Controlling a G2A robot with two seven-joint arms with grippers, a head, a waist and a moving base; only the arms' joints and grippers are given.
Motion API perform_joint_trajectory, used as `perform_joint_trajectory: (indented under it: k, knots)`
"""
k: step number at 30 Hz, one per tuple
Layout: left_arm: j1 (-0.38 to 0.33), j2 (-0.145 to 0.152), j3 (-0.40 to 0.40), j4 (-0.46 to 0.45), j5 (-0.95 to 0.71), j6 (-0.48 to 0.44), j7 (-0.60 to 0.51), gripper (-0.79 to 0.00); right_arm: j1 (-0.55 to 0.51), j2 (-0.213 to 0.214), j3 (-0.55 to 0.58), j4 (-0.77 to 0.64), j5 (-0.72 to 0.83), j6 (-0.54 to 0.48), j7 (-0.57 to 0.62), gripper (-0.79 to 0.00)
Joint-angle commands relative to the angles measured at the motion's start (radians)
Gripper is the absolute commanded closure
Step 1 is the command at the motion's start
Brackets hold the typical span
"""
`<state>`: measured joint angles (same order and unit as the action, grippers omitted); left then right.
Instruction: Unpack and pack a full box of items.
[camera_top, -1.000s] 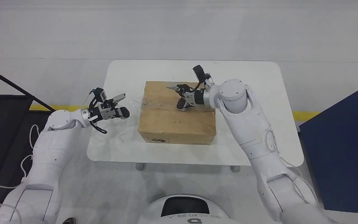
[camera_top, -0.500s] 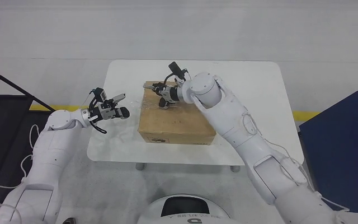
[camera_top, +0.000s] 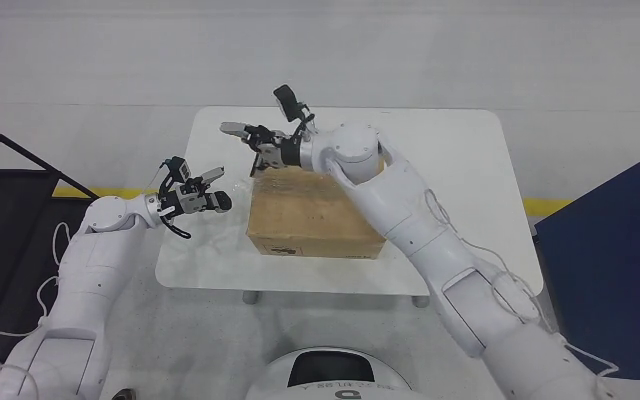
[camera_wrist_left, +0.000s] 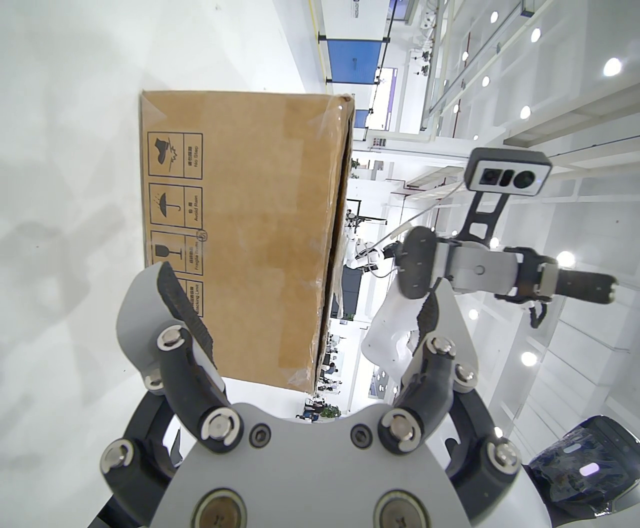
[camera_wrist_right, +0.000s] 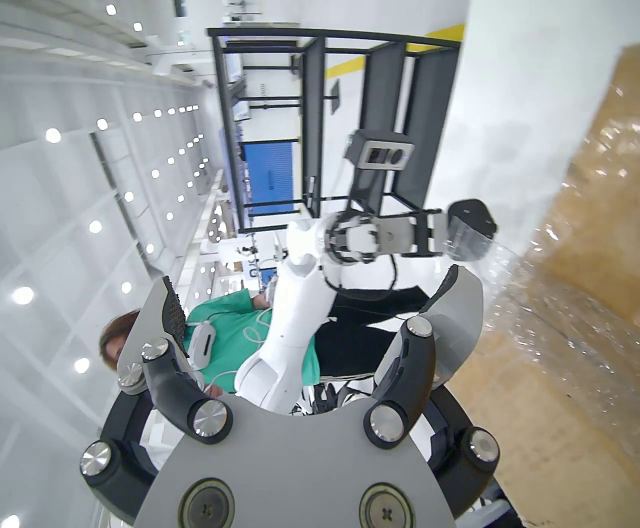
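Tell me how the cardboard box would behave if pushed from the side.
The box sits broad and low, so it would probably slide rather than tip. The smooth white table likely offers little grip. Glossy tape over the closed top may be slippery for jaws.

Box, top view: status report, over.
Left gripper open, empty, beside the box. Right gripper open, empty, just past its far-left corner. Box closed, taped, on table. Right arm overhangs its far edge.

box (camera_top: 315, 215): matt brown cardboard (glossy crinkled tape (camera_wrist_right: 545, 300)) | table (camera_top: 450, 150): smooth white
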<state>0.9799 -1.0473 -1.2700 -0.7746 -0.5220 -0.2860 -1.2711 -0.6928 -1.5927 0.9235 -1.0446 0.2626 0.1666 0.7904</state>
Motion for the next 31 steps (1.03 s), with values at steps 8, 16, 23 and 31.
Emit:
perform_joint_trajectory:
  k: [8, 16, 23, 31]
  knots:
    - [0.000, 0.000, 0.000, 0.000, 0.000, 0.000, 0.000, -0.785, -0.335, 0.127, 0.428, -0.443, -0.148, 0.019, -0.085, -0.785]
    - [0.000, 0.000, 0.000, 0.000, 0.000, 0.000, 0.000, -0.785, -0.542, 0.167, 0.703, -0.587, -0.071, 0.017, -0.167, -0.785]
    - [0.000, 0.000, 0.000, 0.000, 0.000, 0.000, 0.000, -0.785, -0.615, 0.187, 0.808, -0.530, -0.007, -0.080, -0.121, -0.785]
    - [0.000, 0.000, 0.000, 0.000, 0.000, 0.000, 0.000, -0.785, -0.615, 0.187, 0.808, -0.530, -0.007, -0.080, -0.121, -0.785]
